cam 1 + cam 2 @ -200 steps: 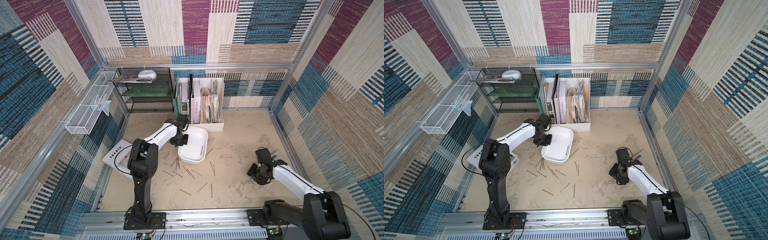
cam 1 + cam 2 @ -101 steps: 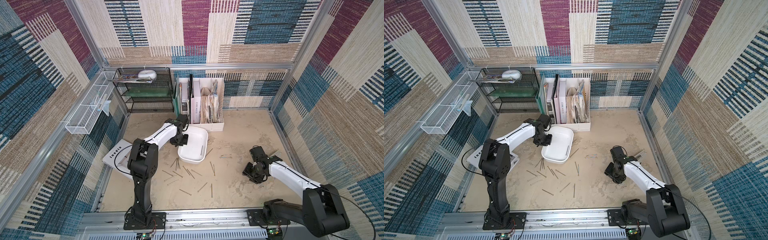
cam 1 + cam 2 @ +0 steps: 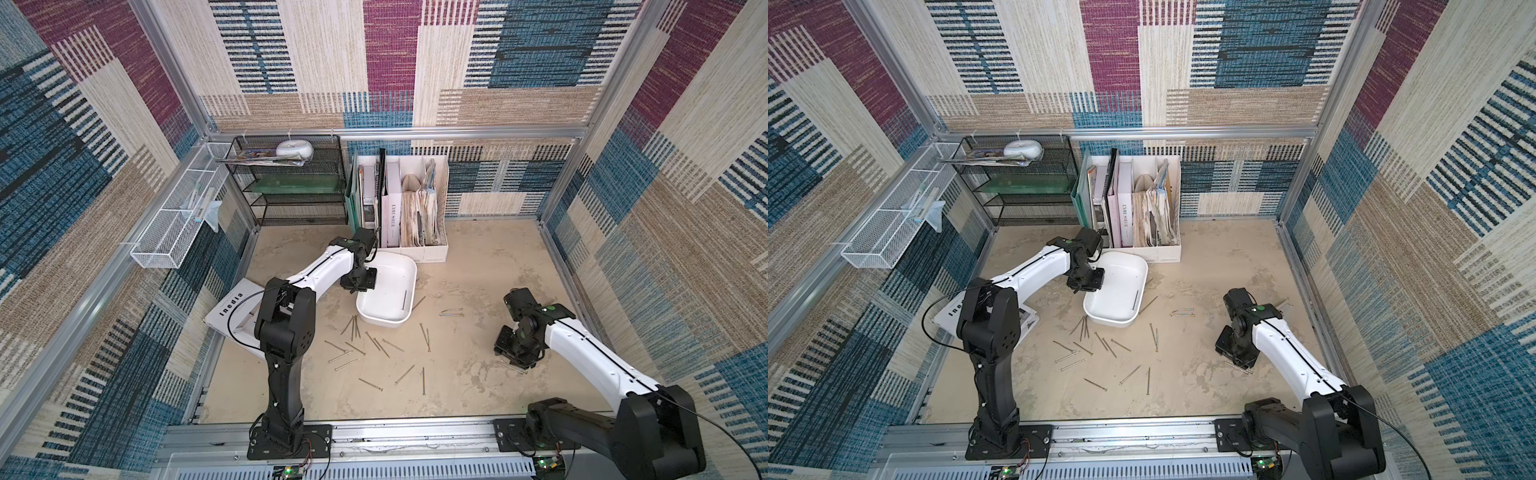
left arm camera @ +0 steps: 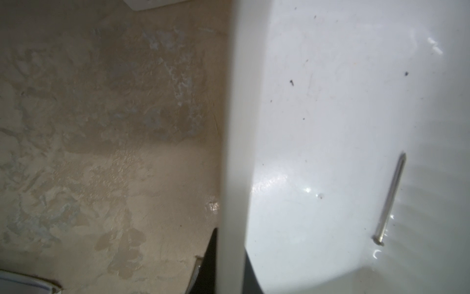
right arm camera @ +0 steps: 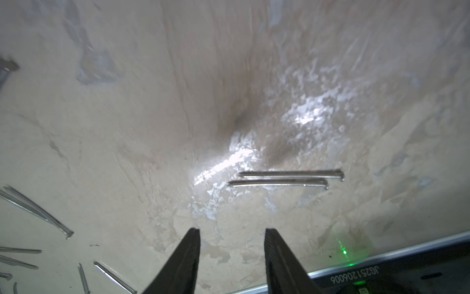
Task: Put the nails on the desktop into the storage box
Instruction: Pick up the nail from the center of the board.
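The left gripper (image 3: 360,283) is clamping, nearly closed, on the rim of the one white box (image 3: 384,321), which is holding a single nail (image 3: 404,299). Roughly twenty nails (image 3: 423,380) (some overlapping, so the count is loose) are lying scattered on the desktop (image 3: 478,257), mostly in front of the box. The right gripper (image 5: 232,230) is hovering half open and empty near a side-by-side pair (image 5: 292,174).

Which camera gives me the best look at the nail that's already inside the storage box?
The left wrist view: the nail lies close up, tip to head, flat on the storage box floor. In both top views the nail is only a thin dark line. The right wrist view misses it.
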Controlling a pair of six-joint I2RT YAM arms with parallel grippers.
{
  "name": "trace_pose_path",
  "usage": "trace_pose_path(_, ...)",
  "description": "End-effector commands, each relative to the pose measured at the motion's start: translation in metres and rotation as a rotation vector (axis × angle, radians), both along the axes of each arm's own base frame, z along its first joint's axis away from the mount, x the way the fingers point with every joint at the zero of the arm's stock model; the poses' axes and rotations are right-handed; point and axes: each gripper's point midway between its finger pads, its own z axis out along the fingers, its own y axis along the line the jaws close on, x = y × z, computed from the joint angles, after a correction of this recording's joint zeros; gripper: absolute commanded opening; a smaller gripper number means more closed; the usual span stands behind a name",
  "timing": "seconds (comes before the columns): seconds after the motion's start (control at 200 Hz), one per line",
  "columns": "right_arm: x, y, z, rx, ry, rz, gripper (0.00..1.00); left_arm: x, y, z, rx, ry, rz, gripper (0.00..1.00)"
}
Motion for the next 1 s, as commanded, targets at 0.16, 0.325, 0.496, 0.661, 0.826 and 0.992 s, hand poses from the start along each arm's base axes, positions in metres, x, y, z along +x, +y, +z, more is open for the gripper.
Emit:
trace_pose_path(0.16, -0.008, 0.001, -0.018, 0.017, 0.078, -0.044, 0.50, 0.001, -0.004, 0.013, -0.032, -0.024, -0.001, 0.00)
trace_pose_path(0.325, -0.008, -0.006, -0.033, -0.033, 0.133, -0.049, 0.50, 0.002, -0.005, 0.018, -0.040, -0.033, -0.003, 0.00)
trace_pose_path(0.496, -0.002, -0.023, -0.034, -0.109, 0.130, -0.109, 0.50, 0.004, -0.002, 0.024, -0.043, -0.051, 0.004, 0.00)
trace_pose_path(0.661, 0.002, -0.035, -0.034, -0.125, 0.102, -0.173, 0.50, 0.005, -0.003, 0.026, -0.078, -0.044, 0.015, 0.00)
trace_pose_path(0.826, 0.004, -0.045, -0.034, -0.159, 0.105, -0.196, 0.50, 0.006, -0.001, 0.028, -0.101, -0.044, 0.027, 0.00)
trace_pose_path(0.992, 0.005, -0.051, -0.038, -0.173, 0.108, -0.200, 0.50, 0.007, -0.001, 0.031, -0.117, -0.045, 0.033, 0.00)
